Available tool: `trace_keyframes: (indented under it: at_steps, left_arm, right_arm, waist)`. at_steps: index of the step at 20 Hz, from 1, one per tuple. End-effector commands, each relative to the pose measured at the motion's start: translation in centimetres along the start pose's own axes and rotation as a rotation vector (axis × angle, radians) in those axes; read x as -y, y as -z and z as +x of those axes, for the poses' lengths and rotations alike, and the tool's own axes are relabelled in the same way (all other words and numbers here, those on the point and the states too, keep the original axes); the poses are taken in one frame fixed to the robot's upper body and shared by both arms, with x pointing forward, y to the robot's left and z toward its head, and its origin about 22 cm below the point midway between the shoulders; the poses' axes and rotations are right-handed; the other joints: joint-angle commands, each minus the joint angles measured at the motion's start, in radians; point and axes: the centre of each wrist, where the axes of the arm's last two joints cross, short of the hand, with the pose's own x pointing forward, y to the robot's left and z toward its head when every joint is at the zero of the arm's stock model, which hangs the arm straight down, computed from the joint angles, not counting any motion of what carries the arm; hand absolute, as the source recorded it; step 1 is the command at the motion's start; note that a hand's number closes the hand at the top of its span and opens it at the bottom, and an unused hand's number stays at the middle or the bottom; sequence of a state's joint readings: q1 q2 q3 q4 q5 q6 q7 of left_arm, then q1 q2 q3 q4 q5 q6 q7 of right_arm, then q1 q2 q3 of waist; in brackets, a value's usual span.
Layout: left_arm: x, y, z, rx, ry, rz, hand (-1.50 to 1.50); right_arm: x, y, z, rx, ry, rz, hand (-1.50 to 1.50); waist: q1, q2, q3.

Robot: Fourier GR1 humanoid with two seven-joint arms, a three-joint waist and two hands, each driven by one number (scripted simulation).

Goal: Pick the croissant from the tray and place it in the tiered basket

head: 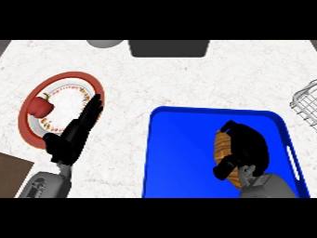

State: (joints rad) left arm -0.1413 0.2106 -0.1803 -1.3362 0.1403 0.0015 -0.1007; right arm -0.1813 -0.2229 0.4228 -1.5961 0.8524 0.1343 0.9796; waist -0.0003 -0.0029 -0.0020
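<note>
One croissant [222, 145] on blue tray [181, 153].

Counter: white speckled stone counter top [188, 79], filling most of the view.
Plate: round red-rimmed plate with a white centre and a patterned inner ring [64, 83], on the counter's left part.
Pepper: red bell pepper with a green stem [40, 106], on the plate's left side.
Dark block: dark grey rectangular object [169, 48], at the counter's far edge.
Pale object: light grey rounded object [106, 43], just left of the dark block, cut off by the view's top.
Board: brown flat board [3, 174], at the lower left corner.
</note>
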Motion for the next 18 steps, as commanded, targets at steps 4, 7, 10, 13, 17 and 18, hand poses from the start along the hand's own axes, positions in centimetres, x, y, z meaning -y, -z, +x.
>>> trace_keyframes:
  at_steps: [4, 7, 10, 13, 17, 18]
  left_arm:
    - [-1.1, -1.4, -0.6, -0.017, 0.000, 0.040, 0.00]
    - [-3.0, -2.4, -1.8, -0.043, -0.002, 0.127, 0.00]
    - [-3.5, -3.2, -1.9, -0.044, -0.013, 0.152, 0.00]
    - [-2.9, -3.4, -2.1, -0.053, -0.013, 0.155, 0.00]
    - [-2.7, -3.2, -1.7, -0.038, -0.017, 0.130, 0.00]
    - [-3.2, -2.7, -1.2, -0.038, 0.005, 0.134, 0.00]
  right_arm:
    - [1.7, -0.6, -8.4, -0.190, -0.015, -0.093, 1.50]
    - [4.5, 0.8, -16.2, -0.419, -0.009, -0.167, 1.50]
    - [7.4, 0.2, -22.5, -0.530, -0.012, -0.242, 1.50]
    - [10.6, -2.0, -26.0, -0.493, 0.093, -0.373, 1.50]
    - [13.7, -3.9, -27.1, -0.355, 0.402, -0.505, 1.50]
    - [15.0, -4.8, -27.1, -0.311, 0.411, -0.569, 1.50]
  waist:
    - [-0.045, -0.010, 0.003]
    - [-0.140, -0.019, 0.004]
    - [-0.165, -0.026, 0.005]
    - [-0.162, -0.030, 0.004]
    - [-0.141, -0.030, 0.003]
    - [-0.137, -0.028, 0.002]
